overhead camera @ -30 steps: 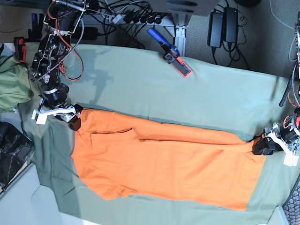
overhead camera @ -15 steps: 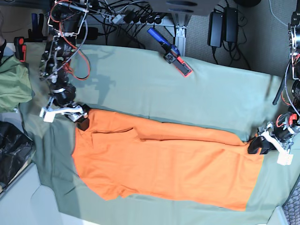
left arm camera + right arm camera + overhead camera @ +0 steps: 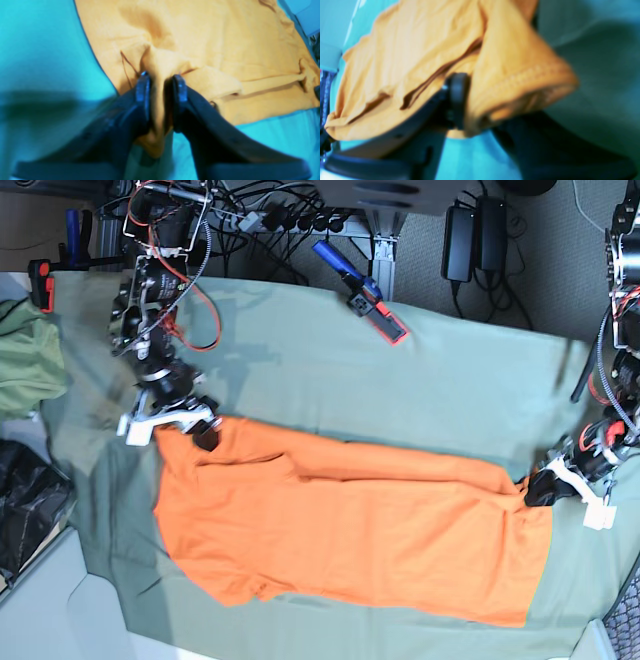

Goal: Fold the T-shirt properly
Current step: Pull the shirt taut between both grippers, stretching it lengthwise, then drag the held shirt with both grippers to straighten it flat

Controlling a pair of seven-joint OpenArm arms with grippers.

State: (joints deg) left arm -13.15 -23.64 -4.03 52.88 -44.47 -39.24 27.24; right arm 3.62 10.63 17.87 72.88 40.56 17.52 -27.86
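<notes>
While the T-shirt [image 3: 340, 530] lies spread orange across the sage-green cloth [image 3: 450, 390], its two far corners are pinched: the left gripper [image 3: 160, 82] has its jaws pressed together on a bunched fold at the shirt's 3 o'clock edge, and the right gripper [image 3: 470, 100] clamps a hemmed corner at 10 o'clock. Outward at 12 o'clock a blue-and-red tool [image 3: 362, 290] rests on the cloth; an olive-green garment [image 3: 28, 365] sits at 9 o'clock beside a black bag [image 3: 25, 500].

The left gripper [image 3: 160, 87] fingers [image 3: 143, 92] pinch a fold of the T-shirt [image 3: 200, 42].
</notes>
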